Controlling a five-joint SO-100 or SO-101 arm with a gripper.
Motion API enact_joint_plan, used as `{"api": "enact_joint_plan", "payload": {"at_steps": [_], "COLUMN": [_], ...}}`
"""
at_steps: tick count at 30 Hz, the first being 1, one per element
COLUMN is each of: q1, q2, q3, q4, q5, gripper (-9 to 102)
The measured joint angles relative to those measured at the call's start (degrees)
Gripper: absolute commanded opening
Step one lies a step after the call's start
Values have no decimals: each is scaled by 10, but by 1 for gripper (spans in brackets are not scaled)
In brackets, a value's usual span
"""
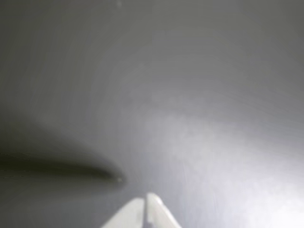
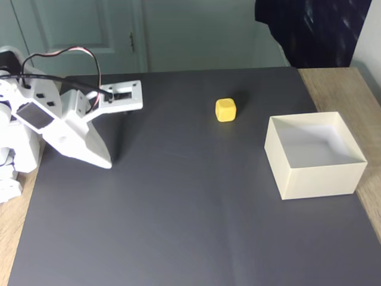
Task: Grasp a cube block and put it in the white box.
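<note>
Two views. Fixed view: yellow cube block (image 2: pixel 225 110) sits on the dark grey mat (image 2: pixel 178 208), well apart from the white arm (image 2: pixel 59 119) at left and up-left of the white box (image 2: pixel 315 176), not touching it; box interior looks bare. Gripper (image 2: pixel 106 162) tip rests low near the mat. Wrist view, blurry: gripper (image 1: pixel 145 202) fingertips together, nothing between them, over plain mat.
</note>
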Motion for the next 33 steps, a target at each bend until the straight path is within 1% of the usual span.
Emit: {"api": "enact_joint_plan", "payload": {"at_steps": [2, 4, 10, 13, 17, 22, 33], "q1": [-12, -25, -40, -40, -42, -59, -98], "q2": [-6, -56, -289, -417, -562, -686, -864], "q3": [-18, -43, -173, -270, -403, -526, -632], "q4": [-17, -49, -186, -236, -266, -287, -331], "q5": [-3, -9, -19, -19, -23, -23, -53], "gripper": [0, 0, 0, 0, 0, 0, 0]}}
